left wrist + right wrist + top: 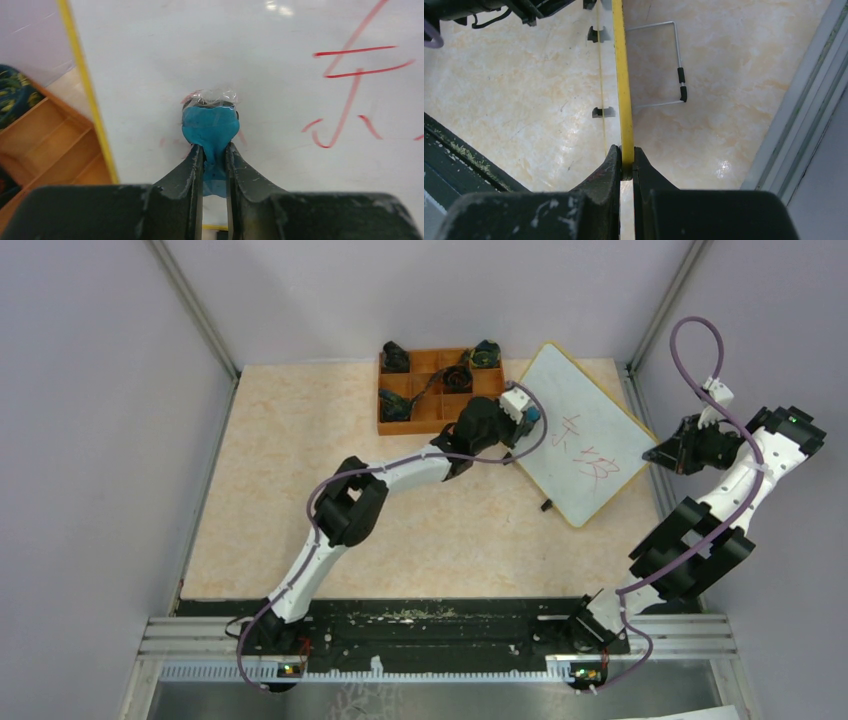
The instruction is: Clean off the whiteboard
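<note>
One whiteboard (580,435) is lying tilted at the upper right of the table (300,490), with its left corner just beside the orange tray (437,425)

Red marks (588,450) on it are showing as two handwritten characters in the top view. The left wrist view is catching only one of them (345,100), at right of frame, and I'm not managing to read either

Left gripper (214,147): jaws are pinching one blue wad (210,127) with a clear, shiny bit at its tip. The wad is sitting against the white surface (200,50), left of the writing, with faint pink smears showing around it

Right gripper (625,150): jaws are closing tight on the board's yellow frame edge (621,75), at lower centre of that view. In the top view this gripper (665,453) is sitting at the board's right corner

The right wrist view is also showing two black feet (602,112) clipped along the board edge and one wire stand (669,65) with black sleeves, sticking out from the back of the board at upper centre

The tray is one piece with several compartments holding dark objects; I can't tell the exact count

Two arms are working, one on each side of the board
</note>
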`<action>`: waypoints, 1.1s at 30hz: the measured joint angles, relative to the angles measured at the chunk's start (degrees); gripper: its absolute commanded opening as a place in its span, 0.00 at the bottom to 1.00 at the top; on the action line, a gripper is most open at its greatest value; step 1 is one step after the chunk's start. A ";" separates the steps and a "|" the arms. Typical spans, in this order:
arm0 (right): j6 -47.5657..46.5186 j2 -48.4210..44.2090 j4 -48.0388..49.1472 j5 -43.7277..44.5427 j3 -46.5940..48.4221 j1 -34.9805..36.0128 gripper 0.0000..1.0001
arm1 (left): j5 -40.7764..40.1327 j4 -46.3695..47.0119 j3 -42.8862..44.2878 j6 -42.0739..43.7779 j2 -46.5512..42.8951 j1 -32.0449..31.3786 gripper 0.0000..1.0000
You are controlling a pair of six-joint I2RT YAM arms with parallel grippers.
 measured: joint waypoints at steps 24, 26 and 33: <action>0.00 -0.52 -0.20 0.33 -0.04 0.13 0.00 | 2.40 -2.38 2.78 -5.05 1.44 4.33 0.02; 0.02 -0.52 -0.22 0.26 -0.04 0.15 0.00 | 2.16 -2.47 2.60 -5.49 1.90 5.35 0.01; 0.04 -0.55 0.07 0.74 -0.04 0.13 0.00 | -0.17 -0.11 0.15 -4.87 1.95 3.17 0.01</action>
